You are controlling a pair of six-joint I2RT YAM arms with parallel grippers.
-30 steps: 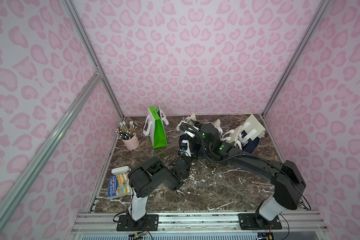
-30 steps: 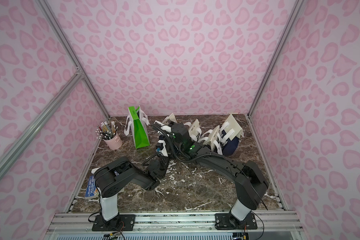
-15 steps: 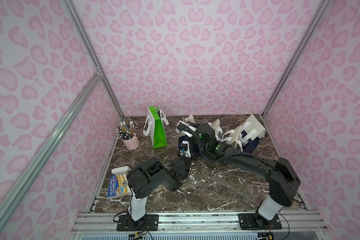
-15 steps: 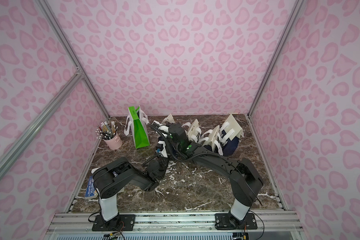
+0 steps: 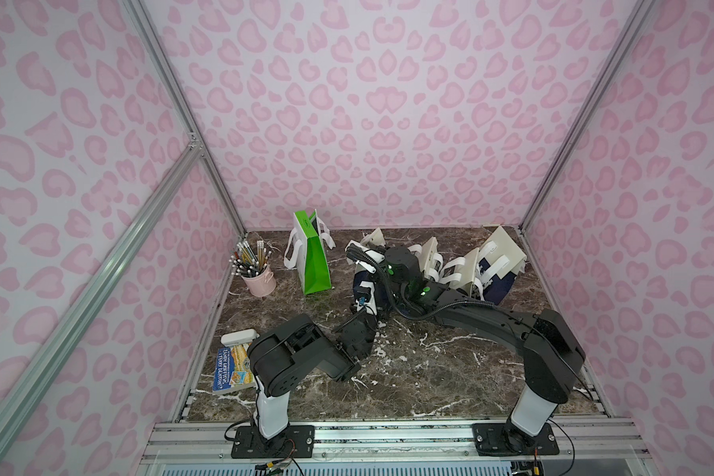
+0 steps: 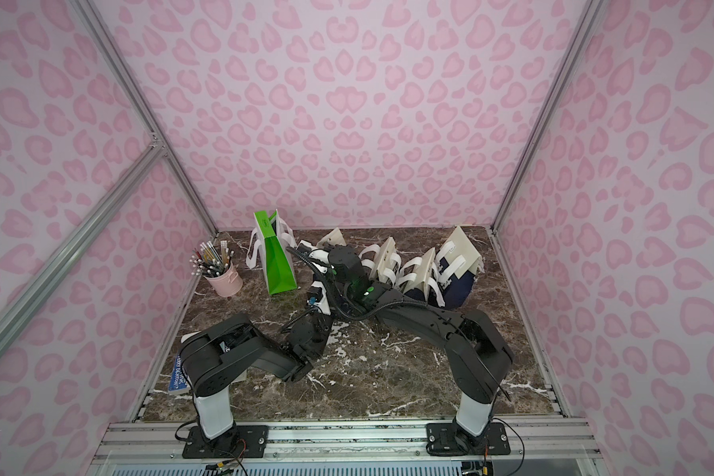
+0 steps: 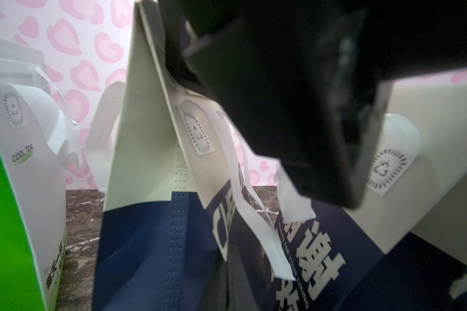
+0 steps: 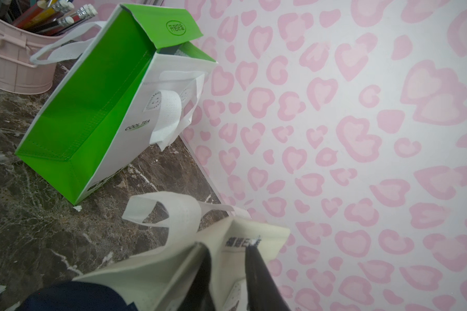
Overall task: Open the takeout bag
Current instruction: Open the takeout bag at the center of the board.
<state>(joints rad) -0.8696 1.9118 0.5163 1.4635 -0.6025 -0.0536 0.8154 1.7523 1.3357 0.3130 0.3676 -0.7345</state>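
the navy and cream takeout bag (image 5: 374, 239) stands at the upper middle of the marble table (image 5: 429, 371) in both top views. the right gripper (image 8: 224, 246) has its black fingers (image 8: 256, 269) either side of the bag's cream top fold, low in the right wrist view; whether they pinch it cannot be told. the left gripper (image 5: 364, 294), closed, is up at the bag's upper part. a green bag (image 5: 312, 263) stands to the left, more navy bags (image 5: 491, 272) to the right

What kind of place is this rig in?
Probably a lab robot cell: pink heart-print wall panels on aluminium frame posts box in a marble-pattern tabletop. A black left arm and right arm stand on a front metal rail. The navy-and-cream takeout bags look like props.
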